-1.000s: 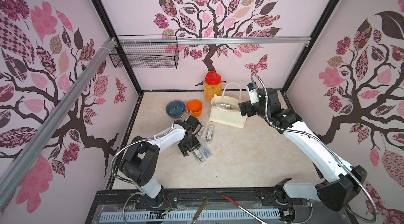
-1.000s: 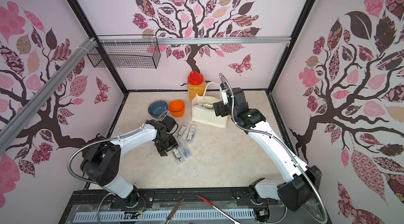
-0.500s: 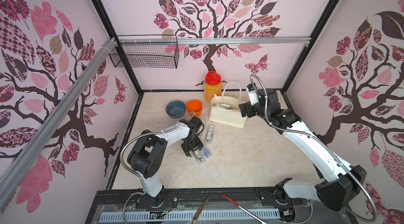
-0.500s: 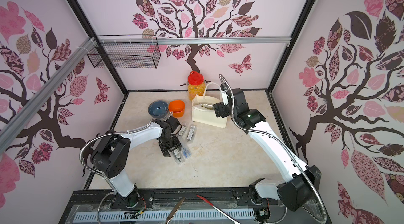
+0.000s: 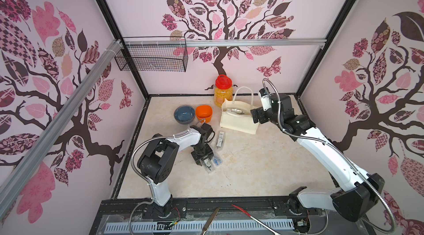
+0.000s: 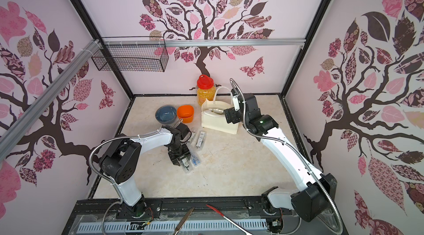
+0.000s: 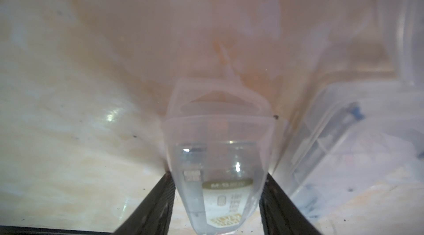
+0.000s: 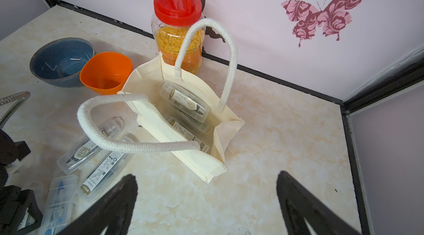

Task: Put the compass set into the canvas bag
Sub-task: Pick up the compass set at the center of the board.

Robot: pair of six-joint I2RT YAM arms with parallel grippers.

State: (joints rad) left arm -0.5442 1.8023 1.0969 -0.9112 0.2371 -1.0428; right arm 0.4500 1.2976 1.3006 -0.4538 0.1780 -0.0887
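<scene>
Nearest you, your left gripper (image 7: 218,174) points down at the tabletop (image 5: 252,172); its fingers (image 7: 160,199) have narrowed against both long sides of a clear compass case (image 7: 218,144), which lies flat on the surface. Just beside it lies a blue-fitted case (image 5: 217,159); two more clear cases (image 5: 220,138) lie a little farther back. Beyond them the canvas bag (image 8: 149,78) stands open with two packed cases (image 8: 184,99) inside. Your right gripper (image 8: 206,180) hovers at the bag's end, fingers spread wide and empty. The orange cup (image 5: 203,112) and blue bowl (image 5: 184,114) sit on the bag's left-arm side; the red-lidded jar (image 5: 223,94) of yellow grains stands against the back wall.
</scene>
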